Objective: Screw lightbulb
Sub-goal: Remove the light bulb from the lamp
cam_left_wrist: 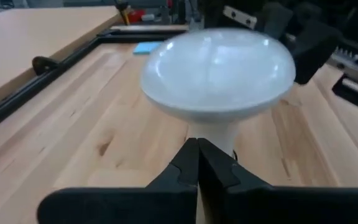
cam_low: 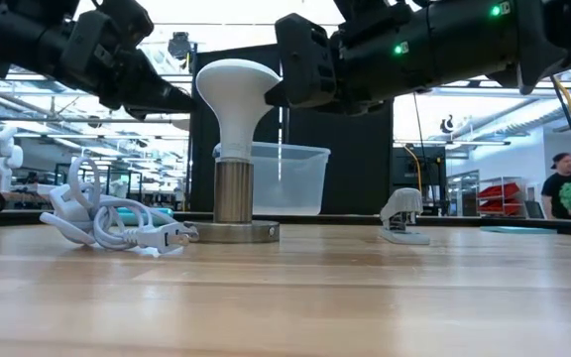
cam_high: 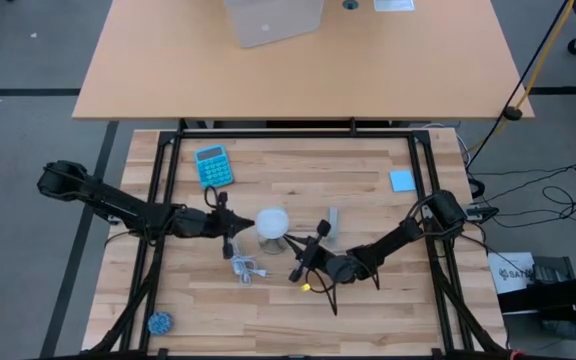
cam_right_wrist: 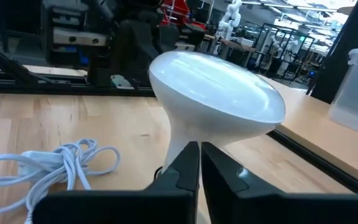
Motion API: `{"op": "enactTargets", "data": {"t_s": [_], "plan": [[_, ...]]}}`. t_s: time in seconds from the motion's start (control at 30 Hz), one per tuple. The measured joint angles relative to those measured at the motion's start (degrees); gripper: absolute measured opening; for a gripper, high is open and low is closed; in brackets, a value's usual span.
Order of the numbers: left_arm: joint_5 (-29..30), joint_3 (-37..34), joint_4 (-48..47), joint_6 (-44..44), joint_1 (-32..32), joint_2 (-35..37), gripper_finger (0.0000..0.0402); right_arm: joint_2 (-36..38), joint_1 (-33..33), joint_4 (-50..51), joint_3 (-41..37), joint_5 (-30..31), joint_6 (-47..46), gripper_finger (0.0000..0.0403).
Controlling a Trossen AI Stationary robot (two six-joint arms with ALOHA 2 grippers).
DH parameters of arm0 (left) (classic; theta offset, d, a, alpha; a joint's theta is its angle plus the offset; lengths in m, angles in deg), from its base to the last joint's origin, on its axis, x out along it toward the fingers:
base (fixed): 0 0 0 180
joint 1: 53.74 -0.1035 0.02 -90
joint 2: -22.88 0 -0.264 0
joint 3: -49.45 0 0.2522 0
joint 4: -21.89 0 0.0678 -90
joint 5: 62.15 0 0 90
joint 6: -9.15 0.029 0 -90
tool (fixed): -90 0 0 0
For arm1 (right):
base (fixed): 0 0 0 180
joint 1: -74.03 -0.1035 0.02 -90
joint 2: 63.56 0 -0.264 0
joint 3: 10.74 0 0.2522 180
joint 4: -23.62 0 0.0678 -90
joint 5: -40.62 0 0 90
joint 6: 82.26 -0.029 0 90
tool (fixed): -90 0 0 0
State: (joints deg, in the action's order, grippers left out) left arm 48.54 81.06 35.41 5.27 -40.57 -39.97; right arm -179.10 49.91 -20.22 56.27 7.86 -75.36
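Observation:
The white lightbulb (cam_low: 234,99) stands upright near the table's middle (cam_high: 271,222), dome up. Its narrow end sits in a metal socket (cam_low: 233,193) on a round disc. The socket's white cord (cam_high: 246,268) lies coiled beside it toward the near edge. My left gripper (cam_high: 233,233) is shut just left of the bulb, level with its neck (cam_left_wrist: 197,155). My right gripper (cam_high: 300,250) is shut just right of the bulb and slightly nearer (cam_right_wrist: 199,155). In the high view no clear gap shows between either gripper and the bulb.
A small grey bar (cam_high: 334,228) lies right of the bulb. A blue calculator (cam_high: 213,165) and a blue note (cam_high: 401,180) sit farther back. A blue ball (cam_high: 159,322) is at the near left corner. A clear tub (cam_low: 281,178) stands on the far table.

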Motion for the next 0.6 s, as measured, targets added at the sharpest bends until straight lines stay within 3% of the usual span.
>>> {"op": "enactTargets", "data": {"t_s": [0.3,0.6], "plan": [[3.26,0.0,1.21,-0.25,-0.02,0.0,0.0001,0.0,0.0,-1.07,0.0,2.89,-0.01,0.0001],[2.86,0.0,3.2,-0.09,-0.02,0.0,0.0,0.0,1.13,-2.6,0.0,2.87,0.43,0.0001]]}}
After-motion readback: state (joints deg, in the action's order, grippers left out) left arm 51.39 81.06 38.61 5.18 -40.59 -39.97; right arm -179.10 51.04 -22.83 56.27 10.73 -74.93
